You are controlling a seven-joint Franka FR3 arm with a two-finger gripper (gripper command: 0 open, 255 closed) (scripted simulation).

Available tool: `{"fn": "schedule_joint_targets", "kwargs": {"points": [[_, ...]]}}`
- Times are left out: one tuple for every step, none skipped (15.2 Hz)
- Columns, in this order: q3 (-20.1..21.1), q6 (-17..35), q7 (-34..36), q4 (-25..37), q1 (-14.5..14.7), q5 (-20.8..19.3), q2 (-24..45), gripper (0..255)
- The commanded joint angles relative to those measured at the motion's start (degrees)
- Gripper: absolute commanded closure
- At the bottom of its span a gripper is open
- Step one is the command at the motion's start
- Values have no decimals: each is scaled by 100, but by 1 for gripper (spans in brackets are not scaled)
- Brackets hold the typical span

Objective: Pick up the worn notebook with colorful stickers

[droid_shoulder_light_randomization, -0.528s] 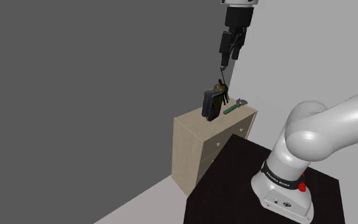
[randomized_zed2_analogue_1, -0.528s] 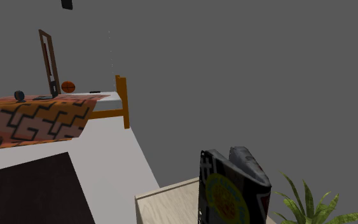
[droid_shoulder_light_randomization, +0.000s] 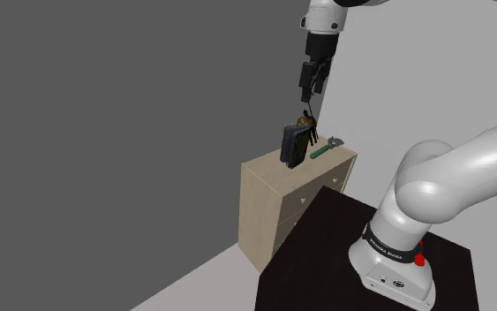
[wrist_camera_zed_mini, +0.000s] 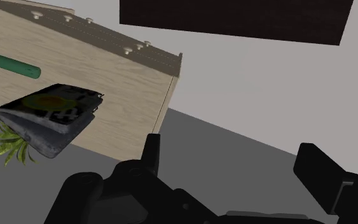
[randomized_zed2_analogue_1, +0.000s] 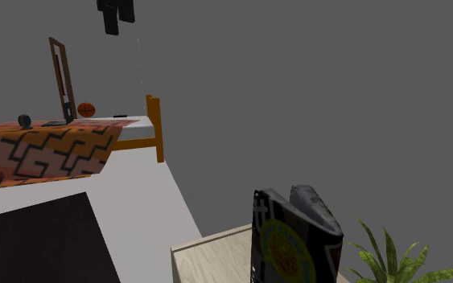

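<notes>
Grey walls stand behind the tool, which hangs high above a pale wooden dresser. Its two black fingers are spread wide apart and grip nothing. Well below it, the notebook stands on edge on the dresser top, its dark cover carrying a round yellow-green sticker. A green-handled implement lies near the notebook, and a leafy plant sits just beside it.

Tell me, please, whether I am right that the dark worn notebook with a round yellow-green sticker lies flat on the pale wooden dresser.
Not flat: the dark worn notebook stands upright on the pale wooden dresser, as the shoulder view shows.
</notes>
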Motion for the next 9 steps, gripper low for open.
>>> {"fn": "schedule_joint_targets", "kwargs": {"points": [[-225,296,-250,-83,-51,-120,185,0],[-327,450,-360,-116,-72,-167,299,0],[-431,605,-470,-140,-89,-211,420,0],[-535,759,-579,-156,-105,-251,549,0],[-638,914,-690,-165,-120,-285,686,0],[-740,1068,-802,-165,-135,-314,831,0],[-843,1221,-914,-157,-145,-338,983,0],[-944,1372,-1028,-141,-155,-355,1143,0],[-1045,1522,-1144,-118,-163,-365,1309,0]]}}
